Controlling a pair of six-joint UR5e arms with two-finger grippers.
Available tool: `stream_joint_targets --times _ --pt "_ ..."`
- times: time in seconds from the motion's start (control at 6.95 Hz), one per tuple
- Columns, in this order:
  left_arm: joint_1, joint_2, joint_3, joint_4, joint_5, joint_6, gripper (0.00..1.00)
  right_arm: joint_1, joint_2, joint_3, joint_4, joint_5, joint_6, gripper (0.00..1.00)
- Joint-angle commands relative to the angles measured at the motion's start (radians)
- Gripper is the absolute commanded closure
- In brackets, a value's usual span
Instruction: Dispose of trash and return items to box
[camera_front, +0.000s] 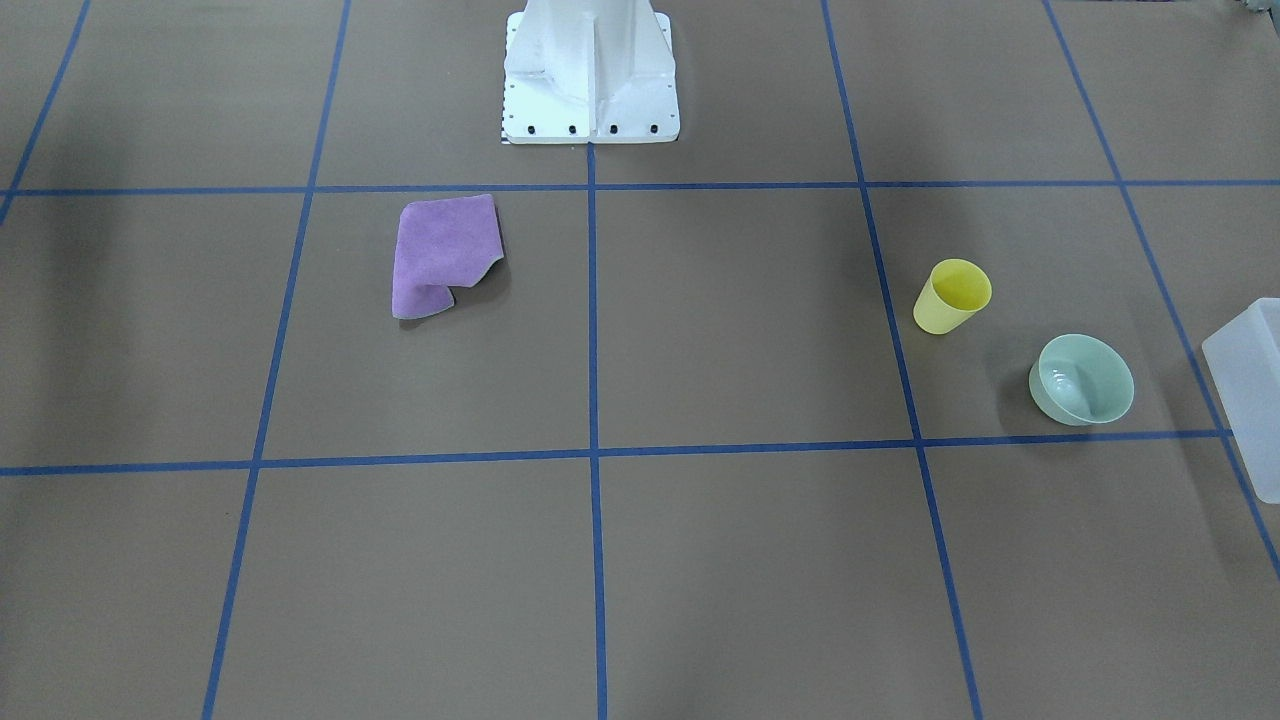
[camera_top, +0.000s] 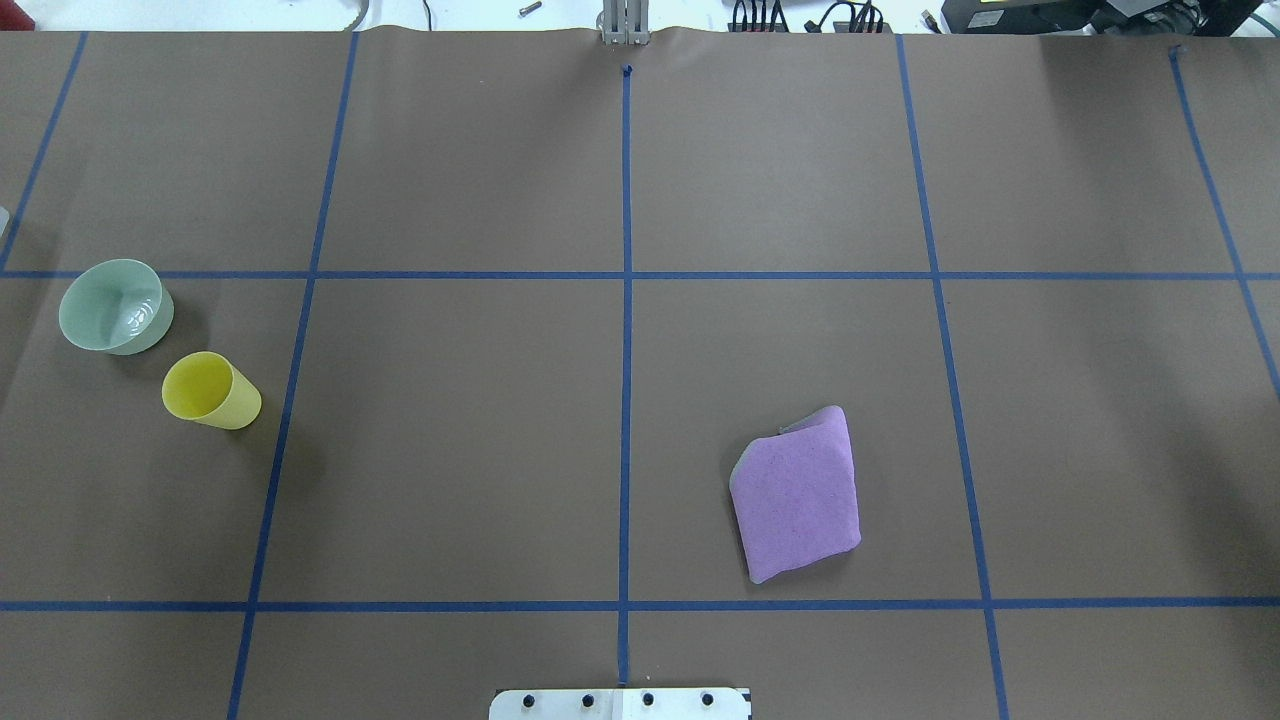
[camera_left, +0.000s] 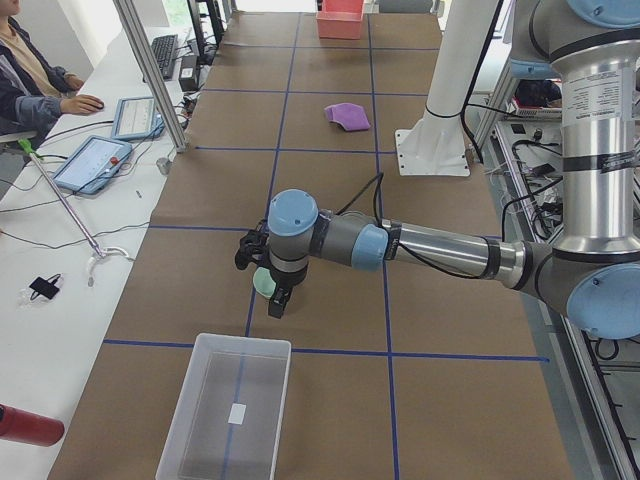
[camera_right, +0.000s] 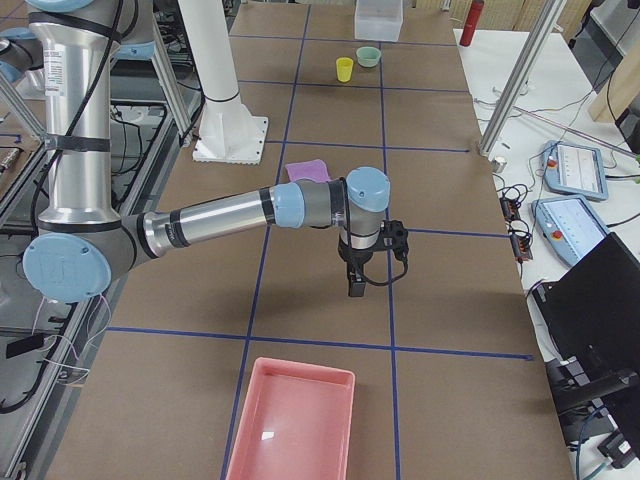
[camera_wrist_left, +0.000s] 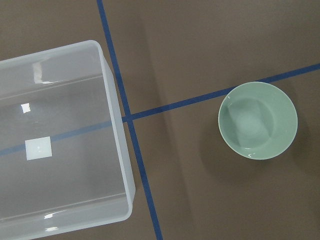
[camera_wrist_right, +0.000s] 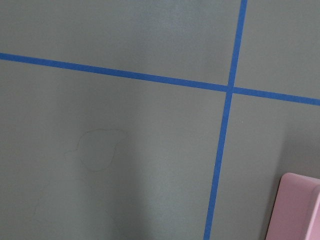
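The pale mint-green bowl (camera_front: 1082, 378) stands upright on the brown table, next to a yellow cup (camera_front: 952, 296). Both also show in the overhead view, the bowl (camera_top: 112, 306) and the cup (camera_top: 208, 391). The translucent frosted box (camera_wrist_left: 55, 135) stands empty to the left of the bowl (camera_wrist_left: 257, 120) in the left wrist view. My left gripper (camera_left: 280, 302) hangs just above the bowl (camera_left: 262, 283), short of the box (camera_left: 230, 410); I cannot tell if it is open. My right gripper (camera_right: 355, 288) hangs over bare table; I cannot tell its state either.
A crumpled purple cloth (camera_top: 798, 493) lies on the right half of the table, near the white robot pedestal (camera_front: 590, 70). A pink bin (camera_right: 295, 425) stands at the table's right end; its corner (camera_wrist_right: 300, 207) shows in the right wrist view. An operator sits at a side desk.
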Motion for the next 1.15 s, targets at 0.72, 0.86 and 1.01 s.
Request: stream_joint_targets --times 0.72,0.86,1.01 --pt "0.215 -0.128 0.029 -0.097 0.023 -0.318 0.03 -0.002 -0.007 0.012 0.050 0.001 0.004 0.00" --pt "0.225 -0.126 -0.020 -0.096 0.019 -0.388 0.02 -0.002 -0.007 0.013 0.069 0.010 0.005 0.00" --pt "0.248 -0.114 -0.057 -0.094 0.016 -0.456 0.02 -0.003 -0.005 0.013 0.072 0.014 0.014 0.00"
